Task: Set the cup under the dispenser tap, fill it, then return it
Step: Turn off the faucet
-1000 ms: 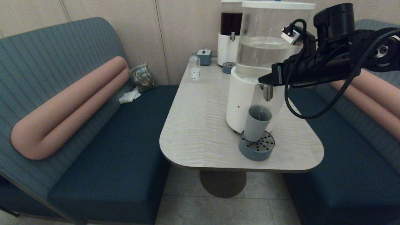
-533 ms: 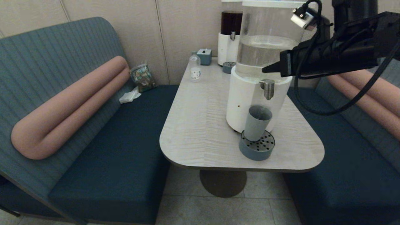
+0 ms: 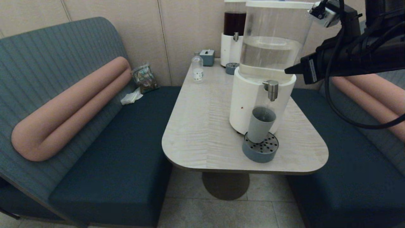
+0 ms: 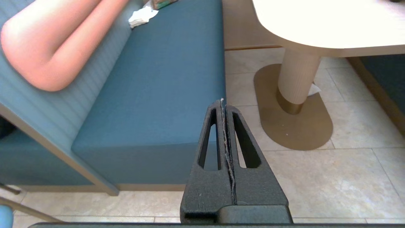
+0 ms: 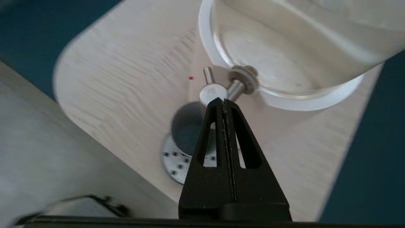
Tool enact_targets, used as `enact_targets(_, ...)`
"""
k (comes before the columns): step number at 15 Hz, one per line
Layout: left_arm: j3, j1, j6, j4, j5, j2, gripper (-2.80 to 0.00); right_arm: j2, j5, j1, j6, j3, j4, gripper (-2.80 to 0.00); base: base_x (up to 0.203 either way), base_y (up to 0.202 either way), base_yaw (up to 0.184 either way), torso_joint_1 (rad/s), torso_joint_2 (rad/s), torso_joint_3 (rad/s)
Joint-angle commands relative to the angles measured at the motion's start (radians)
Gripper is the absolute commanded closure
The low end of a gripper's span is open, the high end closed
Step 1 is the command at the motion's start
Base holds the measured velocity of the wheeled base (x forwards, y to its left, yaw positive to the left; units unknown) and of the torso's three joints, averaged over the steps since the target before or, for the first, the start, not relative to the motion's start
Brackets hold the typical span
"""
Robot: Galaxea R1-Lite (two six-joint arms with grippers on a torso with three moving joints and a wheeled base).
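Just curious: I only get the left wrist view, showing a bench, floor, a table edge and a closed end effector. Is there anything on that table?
Observer: Yes. A grey-blue cup stands on a round drain tray, straight under the tap of a big water dispenser.
Operator: Is anything holding the cup?
Observer: No. The right end effector is shut, up in the air beside the dispenser, touching nothing.
Operator: Anything else up there?
Observer: A small clear bottle at the far end.
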Motion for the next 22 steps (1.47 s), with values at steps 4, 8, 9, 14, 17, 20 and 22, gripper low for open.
enact_targets(4, 0.0, 0.0, 0.001, 0.0, 0.0, 0.0, 0.0, -0.008, -0.032, 0.028, -0.048, -0.037, 0.022, 0.0, 0.0, 0.0, 0.0, 0.0, 0.0, 0.0)
enact_targets(8, 0.0, 0.0, 0.001, 0.0, 0.0, 0.0, 0.0, 0.028, -0.118, 0.112, -0.061, -0.038, 0.022, 0.0, 0.0, 0.0, 0.0, 0.0, 0.0, 0.0)
enact_targets(9, 0.0, 0.0, 0.001, 0.0, 0.0, 0.0, 0.0, 0.037, -0.122, 0.126, -0.062, -0.039, 0.022, 0.0, 0.0, 0.0, 0.0, 0.0, 0.0, 0.0)
enact_targets(14, 0.0, 0.0, 0.001, 0.0, 0.0, 0.0, 0.0, 0.109, -0.202, 0.169, -0.07, -0.073, 0.022, 0.0, 0.0, 0.0, 0.0, 0.0, 0.0, 0.0)
enact_targets(17, 0.0, 0.0, 0.001, 0.0, 0.0, 0.0, 0.0, 0.149, -0.247, 0.174, -0.078, -0.103, 0.023, 0.0, 0.0, 0.0, 0.0, 0.0, 0.0, 0.0)
enact_targets(20, 0.0, 0.0, 0.001, 0.0, 0.0, 0.0, 0.0, 0.172, -0.304, 0.179, -0.11, -0.116, 0.017, 0.0, 0.0, 0.0, 0.0, 0.0, 0.0, 0.0)
enact_targets(22, 0.0, 0.0, 0.001, 0.0, 0.0, 0.0, 0.0, 0.185, -0.318, 0.18, -0.118, -0.119, 0.016, 0.0, 0.0, 0.0, 0.0, 0.0, 0.0, 0.0)
